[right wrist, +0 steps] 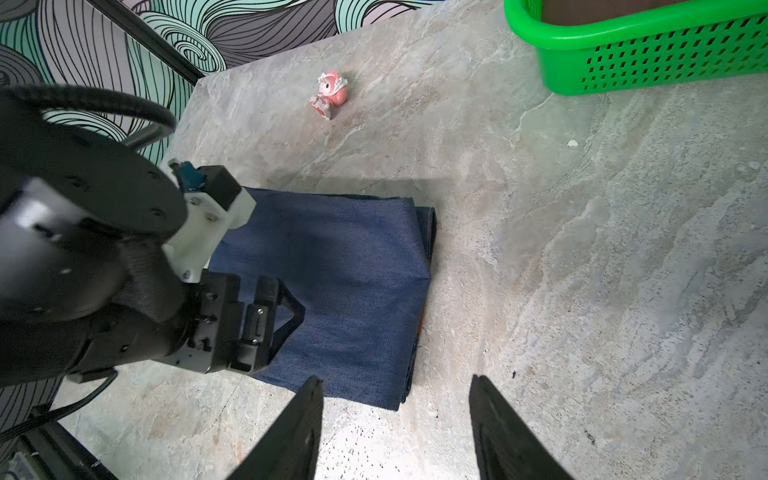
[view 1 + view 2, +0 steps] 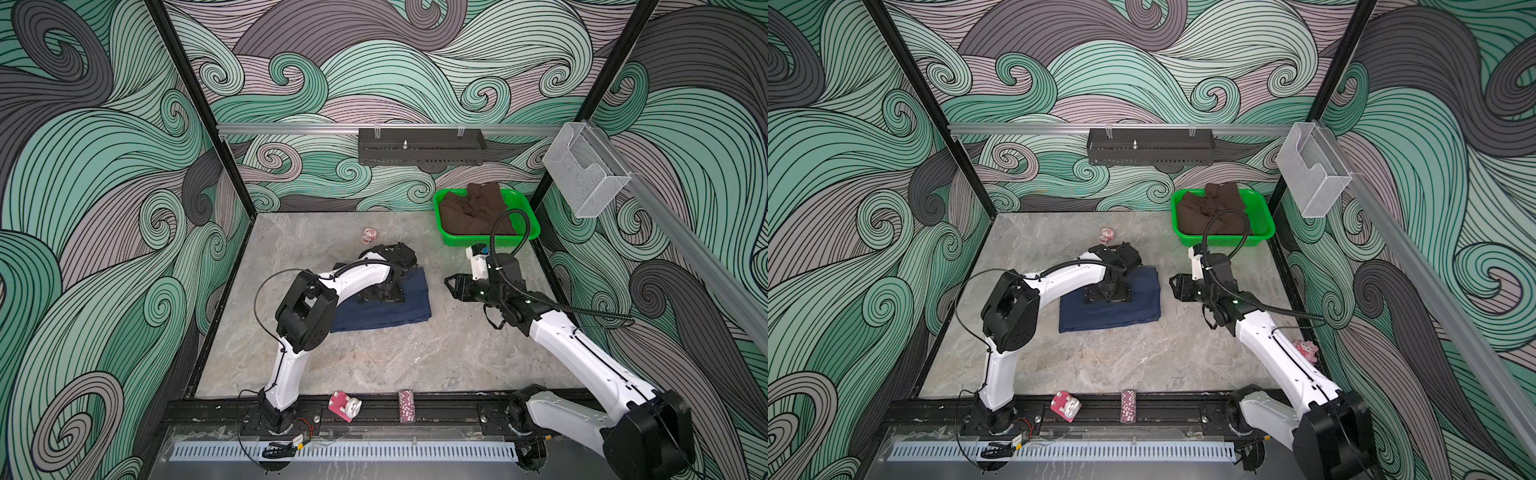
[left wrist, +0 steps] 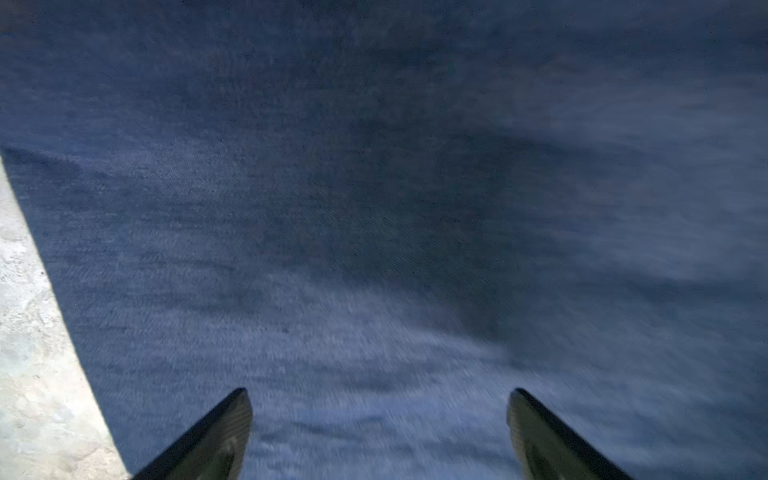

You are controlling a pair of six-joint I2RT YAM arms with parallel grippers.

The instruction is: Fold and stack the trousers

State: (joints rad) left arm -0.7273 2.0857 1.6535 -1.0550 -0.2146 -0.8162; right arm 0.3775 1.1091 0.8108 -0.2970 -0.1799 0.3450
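Left gripper (image 3: 378,395), jaws wide, hangs low over the folded trousers (image 2: 384,316); right gripper (image 1: 395,380), half open & empty, waits beside. Risk: a sideways drag shifts the top layer, fold undone.

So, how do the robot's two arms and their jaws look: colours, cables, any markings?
The left arm and right arm have glossy white shells between black joint housings. A black corrugated cable runs along each. The jaws are black, tapered blades. A small green light shows near the right wrist. I see no readable markings.
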